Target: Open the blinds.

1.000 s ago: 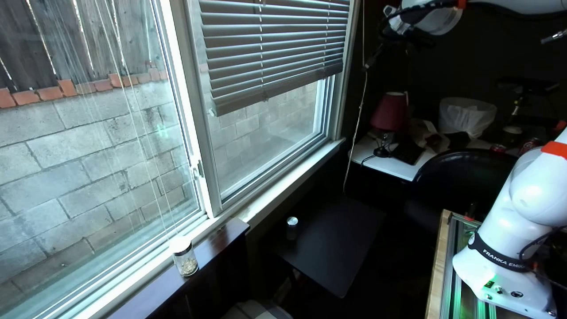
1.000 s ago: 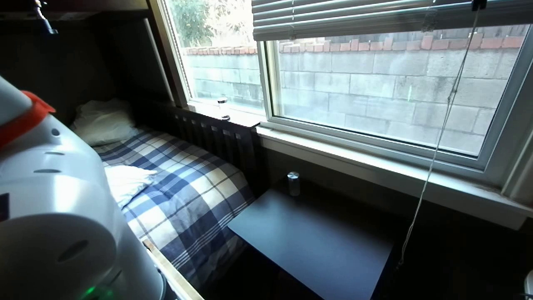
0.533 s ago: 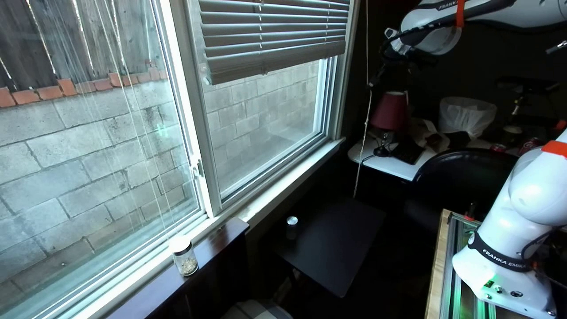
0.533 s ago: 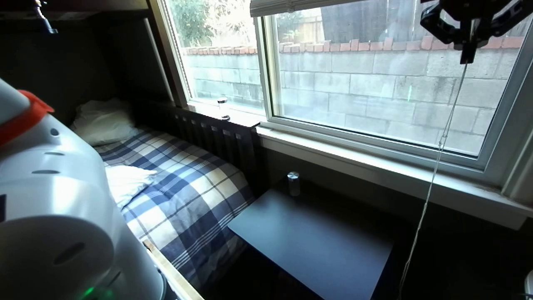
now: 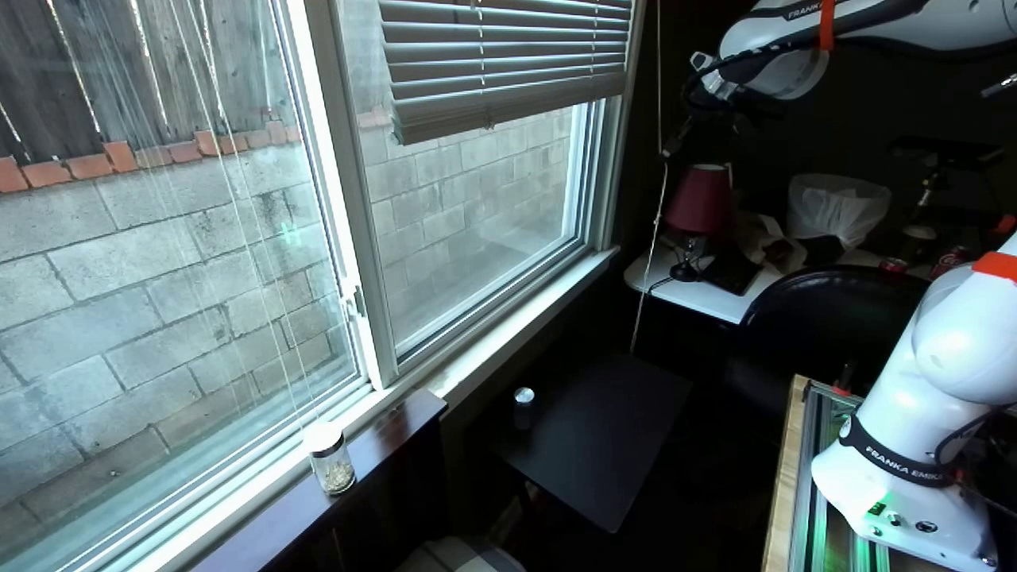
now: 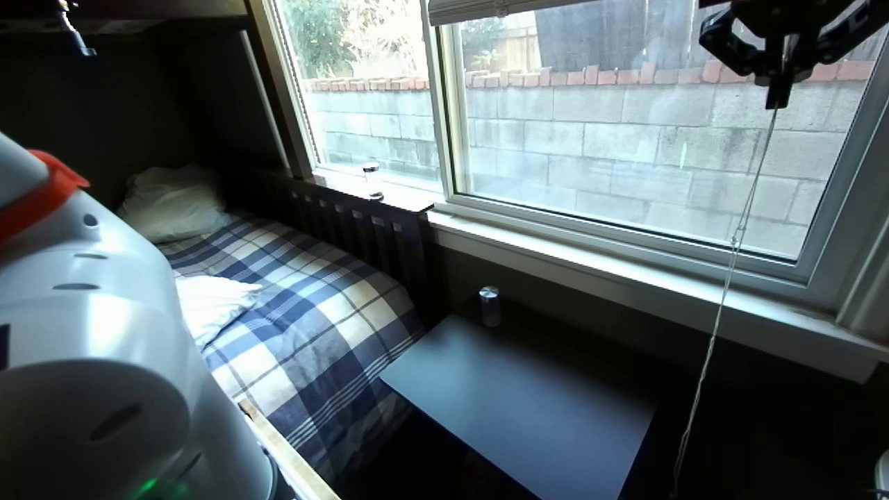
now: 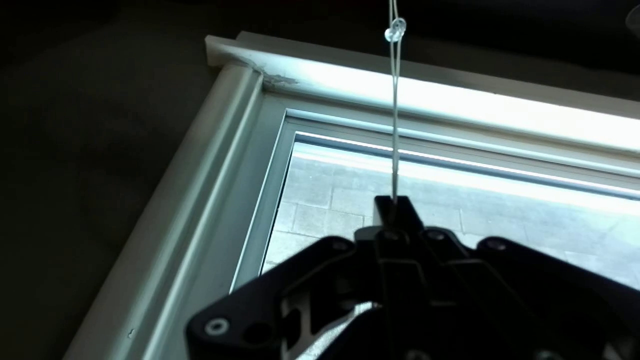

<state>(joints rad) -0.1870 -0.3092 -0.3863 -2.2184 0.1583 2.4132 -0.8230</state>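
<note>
The blinds [image 5: 508,59] are grey-white horizontal slats, drawn partway up over the far pane. Their bottom rail hangs in the upper part of that window in an exterior view. Only the rail end of the blinds [image 6: 500,8] shows at the top in an exterior view. A thin pull cord [image 6: 737,229] hangs down from my gripper [image 6: 778,97]. In the wrist view my gripper [image 7: 397,210] is shut, with the cord [image 7: 395,100] running from between its fingertips and clear beads on it. In an exterior view the gripper [image 5: 669,149] is dark and small beside the cord [image 5: 656,214].
A dark table [image 6: 514,403] with a small jar [image 6: 490,307] stands below the window sill [image 6: 555,246]. A bed [image 6: 298,326] lies beside it. A jar [image 5: 330,461] stands on a ledge by the window. A red lamp [image 5: 699,199] stands on a white desk.
My gripper has moved down with the cord, and the blinds' bottom rail has risen. Over the last half second the gripper is nearly still and the rail has swung slightly sideways.
</note>
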